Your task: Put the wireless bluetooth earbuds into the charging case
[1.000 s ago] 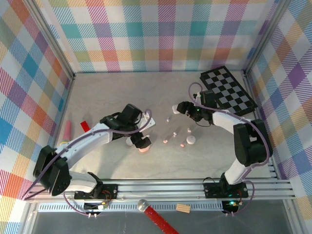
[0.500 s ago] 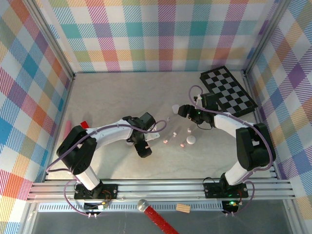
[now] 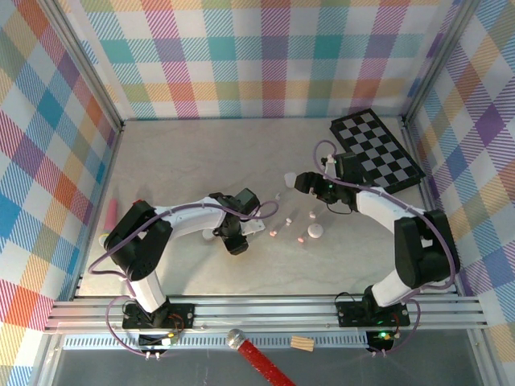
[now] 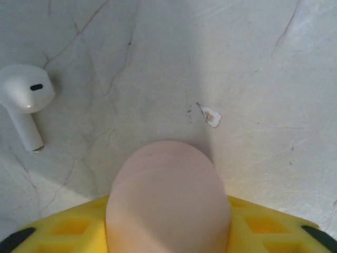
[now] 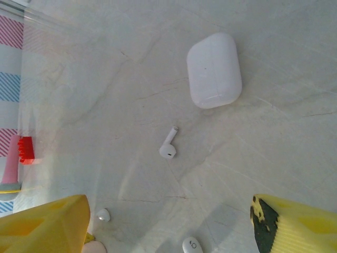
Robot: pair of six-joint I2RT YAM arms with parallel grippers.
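We're seeing the left pincer (image 3: pixel 234 244) clamping the pink case (image 4: pixel 167 205), a white earbud (image 4: pixel 23 100) lying loose beside it on the worktop (image 4: pixel 253 63). The right pincer (image 5: pixel 168 219) is hanging wide open, gripping nothing, above a second earbud (image 5: pixel 168 145) near the white case (image 5: pixel 214 69).

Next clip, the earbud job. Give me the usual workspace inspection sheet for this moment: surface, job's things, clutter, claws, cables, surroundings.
Surface: pale marbled tabletop, with one small white scrap on it.
Job's things: earbuds lie loose between the arms; white case lies shut; pink case sits at the left claw.
Clutter: checkerboard at the far right; pink-handled item at the left edge.
Grippers: left claw straddles the pink case, grip unclear; right claw open, nothing between its fingers.
Cables: purple cables loop along both arms.
Surroundings: plaid walls on three sides.
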